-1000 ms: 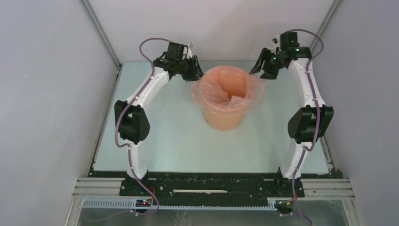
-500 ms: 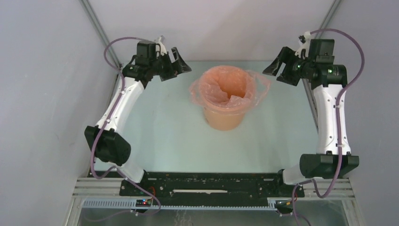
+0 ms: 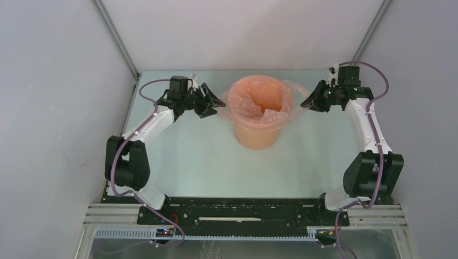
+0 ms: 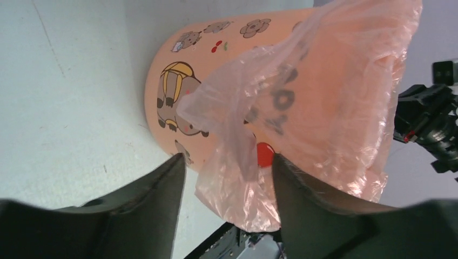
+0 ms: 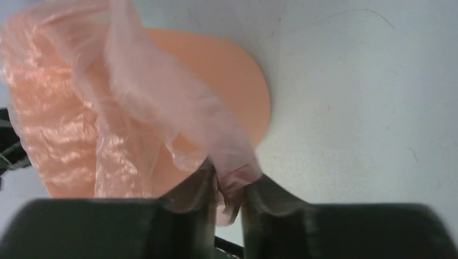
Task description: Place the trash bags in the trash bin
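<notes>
On the pale worktop [image 3: 189, 156] the orange trash bin [image 3: 258, 135] stands upright, the pink trash bag [image 3: 259, 100] lining it and spilling over the rim. The right pincer [image 5: 229, 183] nips a flap of film; the left pincer [image 4: 227, 162] gapes wide around another. The flaps are best drawn down evenly and gently, lest the film tear.

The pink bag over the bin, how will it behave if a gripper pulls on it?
The bag is probably floppy: its film wrinkles and sags over the bin. It looks very light, thin enough to show the bin's print through it. Glossy film may slip or stretch where the right gripper pinches a narrow fold.
</notes>
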